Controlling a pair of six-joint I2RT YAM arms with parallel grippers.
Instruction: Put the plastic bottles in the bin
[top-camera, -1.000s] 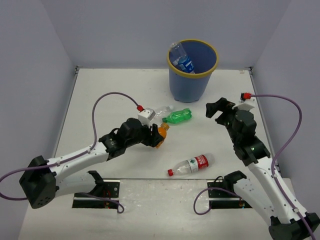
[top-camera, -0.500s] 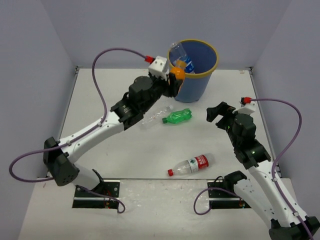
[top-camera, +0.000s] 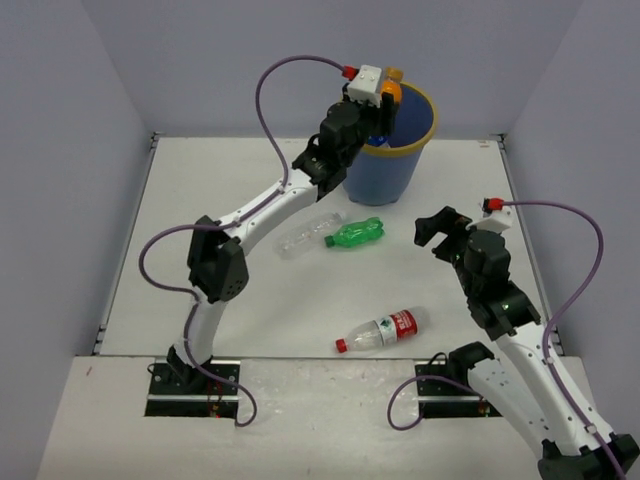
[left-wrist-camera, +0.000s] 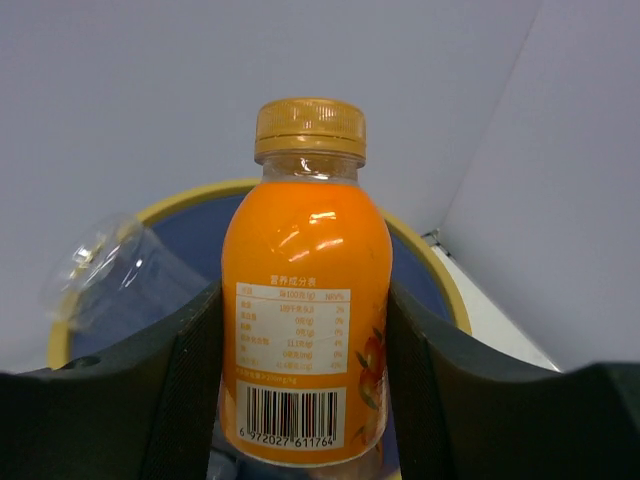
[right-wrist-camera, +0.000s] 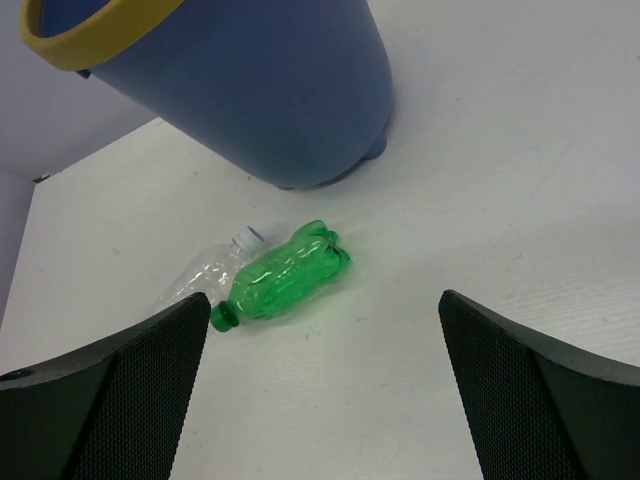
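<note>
My left gripper (top-camera: 385, 97) is shut on an orange bottle (left-wrist-camera: 305, 280) and holds it over the mouth of the blue bin (top-camera: 400, 172). In the left wrist view the yellow rim (left-wrist-camera: 430, 262) and a clear bottle (left-wrist-camera: 115, 270) inside the bin show behind the orange bottle. A green bottle (top-camera: 354, 234) and a clear bottle (top-camera: 303, 235) lie side by side on the table; both show in the right wrist view, green (right-wrist-camera: 285, 275) and clear (right-wrist-camera: 200, 275). A red-labelled bottle (top-camera: 385, 329) lies near the front. My right gripper (top-camera: 432, 224) is open and empty, right of the green bottle.
Grey walls close in the white table (top-camera: 220, 290) on three sides. The bin (right-wrist-camera: 260, 90) stands at the back, just beyond the green bottle. Purple cables loop off both arms.
My left arm has lifted the orange bottle from the table near the green bottle up and back to the bin's mouth. The right arm has barely moved.
</note>
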